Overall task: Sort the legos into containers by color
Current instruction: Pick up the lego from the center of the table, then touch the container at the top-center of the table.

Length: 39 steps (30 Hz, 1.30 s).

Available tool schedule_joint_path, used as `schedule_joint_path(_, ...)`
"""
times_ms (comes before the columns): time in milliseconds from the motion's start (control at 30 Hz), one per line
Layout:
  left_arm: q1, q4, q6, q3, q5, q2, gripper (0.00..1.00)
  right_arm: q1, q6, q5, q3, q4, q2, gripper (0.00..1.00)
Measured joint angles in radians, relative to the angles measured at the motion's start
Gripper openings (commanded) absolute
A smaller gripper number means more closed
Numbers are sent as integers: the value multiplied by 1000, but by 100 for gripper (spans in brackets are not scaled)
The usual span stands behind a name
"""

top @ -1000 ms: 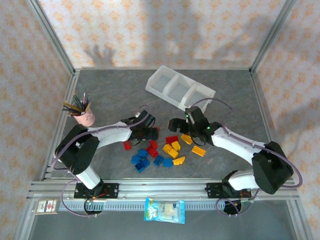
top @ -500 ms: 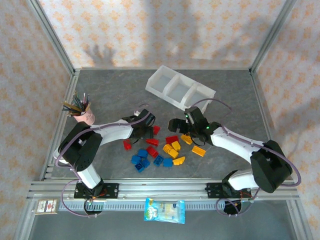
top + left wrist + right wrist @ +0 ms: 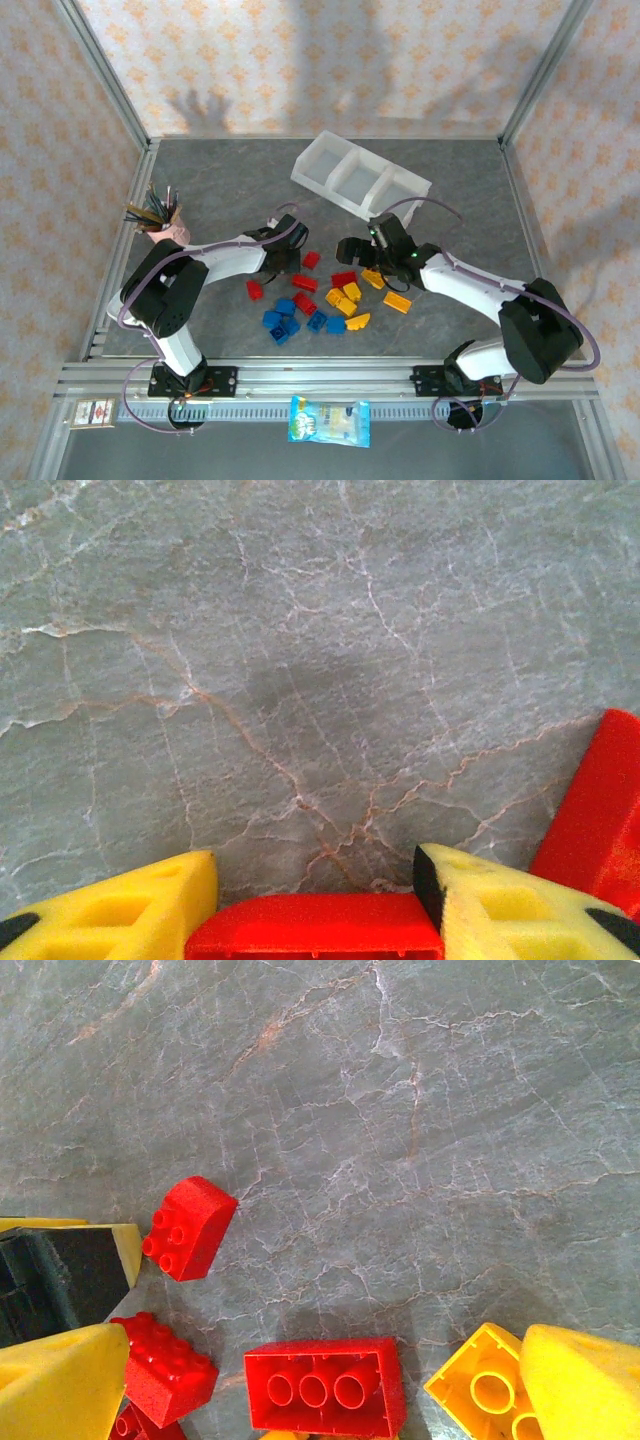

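Observation:
Red, yellow and blue legos lie scattered mid-table. In the left wrist view a red lego (image 3: pixel 315 925) sits between my left gripper's yellow fingers (image 3: pixel 130 905), touching both pads; another red lego (image 3: pixel 600 810) lies just right of it. From above, the left gripper (image 3: pixel 284 262) is at the left edge of the pile. My right gripper (image 3: pixel 352 250) hangs open over an upside-down red lego (image 3: pixel 322 1388), with a yellow lego (image 3: pixel 480 1390) by its right finger. The white three-compartment containers (image 3: pixel 358 178) stand behind the pile.
A pink pen cup (image 3: pixel 168 232) stands at the left. Blue legos (image 3: pixel 282 318) cluster toward the near edge, yellow ones (image 3: pixel 345 297) to their right. A snack bag (image 3: pixel 329 420) lies on the front rail. The two grippers are close together.
The left gripper's jaws have closed in on a red lego and the gripper has shifted slightly left, uncovering two red legos beside it. The right arm has not moved.

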Motion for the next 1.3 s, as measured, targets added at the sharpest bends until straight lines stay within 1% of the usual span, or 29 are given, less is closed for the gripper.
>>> schedule_joint_path(233, 0, 1, 0, 7, -2, -5, 47, -2, 0, -7, 31, -3, 6, 100)
schedule_joint_path(333, 10, -17, 1, 47, -12, -18, 47, -19, -1, -14, 48, -3, 6, 100)
schedule_joint_path(467, 40, -20, 13, 178, -41, -21, 47, -72, -5, -23, 78, -5, 9, 100)
schedule_joint_path(600, 66, -8, 31, 353, -66, 3, 47, -130, -14, -30, 113, -3, 18, 100)
schedule_joint_path(700, 85, 33, 35, 487, -71, 72, 47, -174, -20, -44, 128, 7, 31, 100)
schedule_joint_path(867, 125, 125, 34, 667, -57, 260, 47, -216, -35, -47, 145, 16, 56, 100)
schedule_joint_path(1100, 162, 168, 34, 891, -34, 531, 47, -238, -46, -47, 150, 29, 59, 100)
schedule_joint_path(1300, 171, 170, 34, 1022, -23, 655, 48, -238, -47, -47, 153, 28, 65, 100)
